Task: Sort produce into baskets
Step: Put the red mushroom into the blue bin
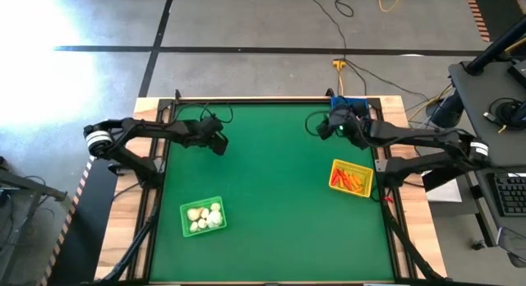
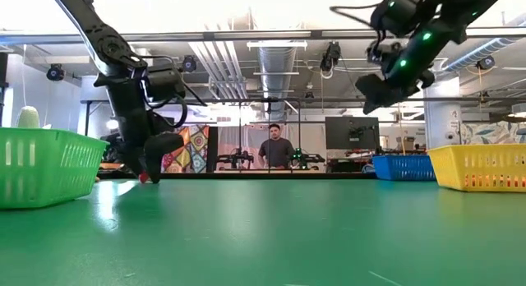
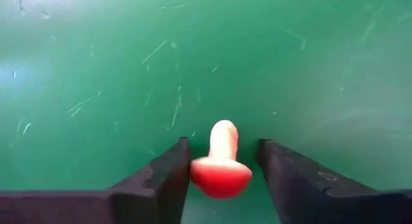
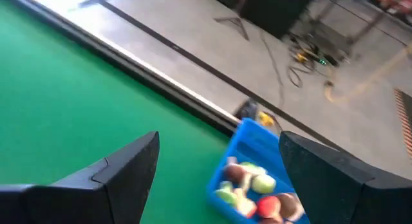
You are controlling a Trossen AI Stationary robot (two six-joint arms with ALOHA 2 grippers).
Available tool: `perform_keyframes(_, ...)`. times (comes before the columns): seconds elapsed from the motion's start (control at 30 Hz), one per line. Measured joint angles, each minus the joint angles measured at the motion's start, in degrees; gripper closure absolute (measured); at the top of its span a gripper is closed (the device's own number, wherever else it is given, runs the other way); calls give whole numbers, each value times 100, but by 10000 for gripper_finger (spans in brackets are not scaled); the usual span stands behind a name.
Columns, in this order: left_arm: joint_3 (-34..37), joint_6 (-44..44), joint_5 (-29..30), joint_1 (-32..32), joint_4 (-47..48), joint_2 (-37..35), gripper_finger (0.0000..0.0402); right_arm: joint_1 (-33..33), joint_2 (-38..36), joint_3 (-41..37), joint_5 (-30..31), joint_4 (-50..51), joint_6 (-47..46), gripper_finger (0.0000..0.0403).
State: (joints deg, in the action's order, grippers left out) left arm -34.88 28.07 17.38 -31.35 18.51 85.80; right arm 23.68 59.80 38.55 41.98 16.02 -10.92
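Three baskets are present on the green table (image 1: pixel 271 196). The green basket (image 1: pixel 202 216) sits toward 7 o'clock from table centre and holds whitish bulbs (image 1: pixel 205 216); about six are countable in the high view, the exact number uncertain. The yellow basket (image 1: pixel 351 178) sits near 3 o'clock, by the right edge, and holds orange sticks (image 1: pixel 348 180); the pile overlaps and no firm count can be made. The blue basket (image 4: pixel 257 179) stands at about 1 o'clock, at the far right corner, largely hidden under the right arm in the high view. The right wrist view shows it holding mixed small pieces (image 4: pixel 254 188) of red, white and green, at least four.

One loose piece remains: a red-and-white mushroom-like piece (image 3: pixel 221 163), red cap and pale stem. It lies between the fingers (image 3: pixel 164 179) of the left gripper (image 1: pixel 219 143), at about 10 o'clock on the table. The fingers stand narrowly apart on either side of it; contact with the cap cannot be confirmed. In the low view this gripper is down at the table surface.

The right gripper (image 1: pixel 329 128) is raised above the table at about 1 o'clock, beside the blue basket, fingers (image 4: pixel 122 166) spread wide and holding nothing.
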Motion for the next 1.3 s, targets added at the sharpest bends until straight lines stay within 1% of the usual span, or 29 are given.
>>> perform_keyframes(0.1,1,-50,64,31,-80,2,269,-391,-169,-112,2,-8,-107,90)
perform_keyframes(0.17,12,-56,-53,62,-163,-33,304,-627,-213,-238,1,1,-109,92)
perform_keyframes(0.2,26,-82,-207,91,-265,-49,323,-731,-213,-301,-5,2,-133,92)
perform_keyframes(0.23,35,-115,-499,121,-481,-64,341,-823,-196,-374,-21,-14,-154,92)
perform_keyframes(0.3,36,-205,-1231,282,-1133,-85,364,-1023,-144,-556,-117,-255,-146,90)
perform_keyframes(0.37,34,-324,-1818,492,-1810,-99,365,-1291,-37,-833,-416,-945,69,88)
perform_keyframes(0.4,31,-391,-1949,607,-2201,-64,365,-1458,24,-1012,-535,-1453,196,88)
perform_keyframes(0.53,40,-496,-1938,1218,-3593,232,367,-2053,534,-1778,-1039,-4096,745,91)
perform_keyframes(0.6,38,-479,-1862,1494,-4040,500,357,-2213,932,-1993,-1447,-5201,800,95)
perform_keyframes(0.67,39,-507,-1714,1716,-4425,816,335,-2279,1341,-2032,-1878,-5831,793,99)
perform_keyframes(0.8,-6,-735,-1645,2076,-4947,1432,289,-2269,2193,-1725,-2601,-5984,687,101)
perform_keyframes(0.87,-6,-853,-1661,2192,-5195,1701,272,-2321,2631,-1498,-2717,-6186,731,102)
perform_keyframes(0.97,-4,-962,-1656,2319,-5507,1958,252,-2358,3307,-1323,-2773,-6974,891,106)
perform_keyframes(1.07,34,-1070,-1659,2386,-5600,1987,235,-2334,3909,-1124,-3031,-7601,816,111)
perform_keyframes(1.13,119,-1122,-1727,2409,-5552,1857,226,-2328,4266,-903,-3187,-7686,789,113)
perform_keyframes(1.3,388,-1379,-2464,2404,-5359,1114,217,-2304,4923,-226,-3517,-7621,1124,114)
